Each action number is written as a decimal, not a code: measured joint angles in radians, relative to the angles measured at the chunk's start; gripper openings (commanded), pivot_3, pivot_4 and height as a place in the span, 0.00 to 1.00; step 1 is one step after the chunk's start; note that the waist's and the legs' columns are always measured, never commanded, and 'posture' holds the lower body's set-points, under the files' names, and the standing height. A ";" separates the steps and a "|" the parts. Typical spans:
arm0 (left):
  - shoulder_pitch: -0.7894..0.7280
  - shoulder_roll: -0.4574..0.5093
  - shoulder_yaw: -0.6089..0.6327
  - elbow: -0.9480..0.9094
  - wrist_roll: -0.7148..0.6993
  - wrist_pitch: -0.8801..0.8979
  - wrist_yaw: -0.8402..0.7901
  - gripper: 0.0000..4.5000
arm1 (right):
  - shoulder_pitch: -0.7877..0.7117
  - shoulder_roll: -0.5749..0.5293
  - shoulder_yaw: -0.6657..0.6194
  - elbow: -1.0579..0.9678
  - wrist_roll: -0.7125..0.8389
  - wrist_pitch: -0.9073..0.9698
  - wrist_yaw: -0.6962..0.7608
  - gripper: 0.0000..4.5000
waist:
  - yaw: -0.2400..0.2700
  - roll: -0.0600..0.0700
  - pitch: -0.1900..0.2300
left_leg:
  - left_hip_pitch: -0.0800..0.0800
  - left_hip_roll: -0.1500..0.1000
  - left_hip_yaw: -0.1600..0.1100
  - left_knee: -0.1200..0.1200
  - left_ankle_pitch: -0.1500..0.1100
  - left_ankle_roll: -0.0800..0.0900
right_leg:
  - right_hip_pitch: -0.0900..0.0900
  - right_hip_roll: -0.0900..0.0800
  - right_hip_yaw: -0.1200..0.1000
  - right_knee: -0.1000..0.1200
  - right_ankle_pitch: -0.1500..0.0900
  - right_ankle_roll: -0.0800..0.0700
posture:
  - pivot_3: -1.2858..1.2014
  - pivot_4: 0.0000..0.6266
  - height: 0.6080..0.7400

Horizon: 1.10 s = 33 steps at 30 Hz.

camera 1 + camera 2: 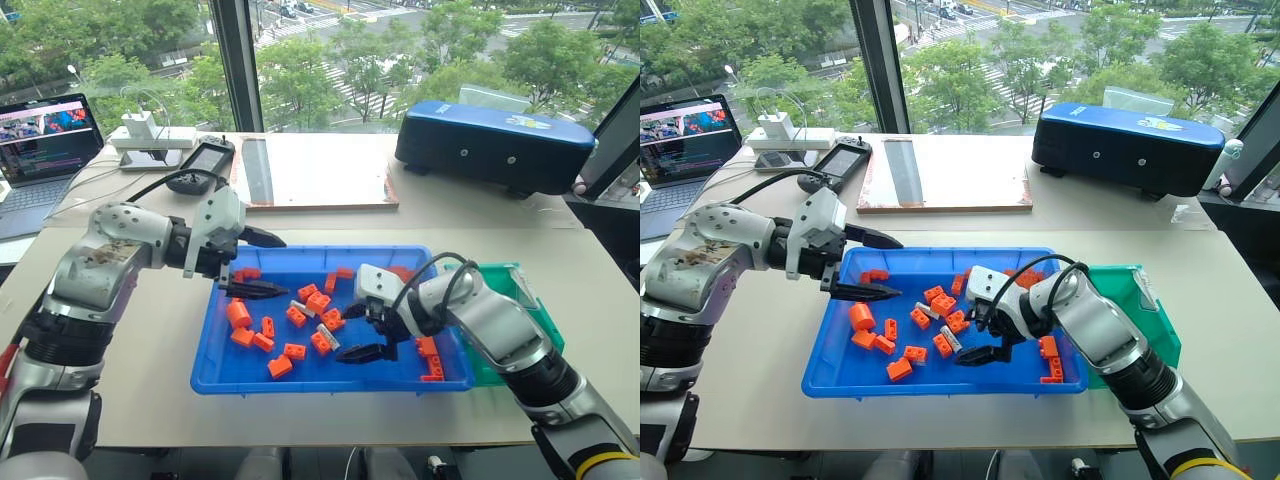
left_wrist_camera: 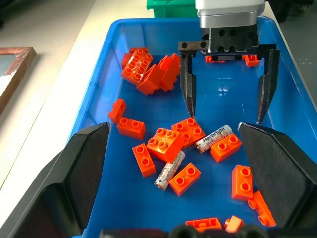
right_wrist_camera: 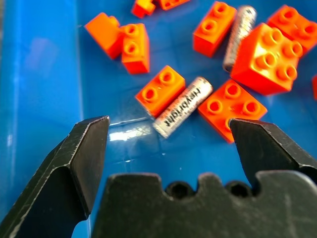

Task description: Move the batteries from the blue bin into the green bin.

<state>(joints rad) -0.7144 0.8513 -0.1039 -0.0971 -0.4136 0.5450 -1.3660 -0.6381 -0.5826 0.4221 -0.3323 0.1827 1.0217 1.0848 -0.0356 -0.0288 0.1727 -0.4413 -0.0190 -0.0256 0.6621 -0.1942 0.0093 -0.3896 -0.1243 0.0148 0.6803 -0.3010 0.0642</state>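
The blue bin [image 1: 215, 372] lies mid-table, scattered with orange bricks [image 1: 318, 301]. Two silver batteries lie flat on its floor among them: one labelled battery [image 3: 182, 106] just ahead of my right gripper, another battery [image 2: 169, 170] a brick's length away. My right gripper [image 1: 358, 332] hangs open over the bin's right half, tilted down toward the batteries, with nothing between its fingers. At the bin's left rim my left gripper [image 1: 257, 264] is open and empty, pointing right. The green bin [image 1: 522, 298] stands against the blue bin's right end, partly hidden by my right arm.
A dark-blue hard case [image 1: 495, 145] sits at the table's far right. A wooden board [image 1: 315, 170], a handheld controller [image 1: 200, 165] and a laptop [image 1: 45, 150] line the far side. Bare tabletop surrounds both bins.
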 measured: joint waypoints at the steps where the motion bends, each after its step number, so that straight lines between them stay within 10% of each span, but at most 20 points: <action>1: 0.000 0.000 0.000 0.000 0.000 0.000 -0.001 1.00 | 0.000 0.005 0.001 -0.006 0.001 0.016 -0.019 1.00 | 0.000 0.000 0.000 | 0.000 0.000 0.000 0.000 0.000 0.000 | 0.000 0.000 0.000 0.000 0.000 0.000 | 0.52 0.24 0.94; 26: 0.000 0.010 -0.016 0.006 0.026 -0.006 -0.020 1.00 | 0.026 0.000 0.039 -0.147 0.156 0.246 -0.211 1.00 | -0.002 0.000 0.000 | 0.000 0.000 0.000 0.000 0.000 0.000 | 0.000 0.000 0.000 0.000 0.000 0.000 | 0.52 0.24 0.94; 33: 0.000 0.011 -0.017 0.006 0.028 -0.006 -0.021 1.00 | 0.030 0.047 0.038 -0.074 0.146 0.181 -0.287 0.53 | -0.003 0.000 0.000 | 0.000 0.000 0.000 0.000 0.000 0.000 | 0.000 0.000 0.000 0.000 0.000 0.000 | 0.52 0.24 0.94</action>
<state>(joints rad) -0.7146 0.8623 -0.1207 -0.0906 -0.3856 0.5393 -1.3875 -0.6079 -0.5353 0.4603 -0.4064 0.3290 1.2023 0.7981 -0.0383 -0.0289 0.1726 -0.4410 -0.0189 -0.0260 0.6620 -0.1943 0.0093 -0.3891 -0.1240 0.0146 0.6802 -0.3011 0.0642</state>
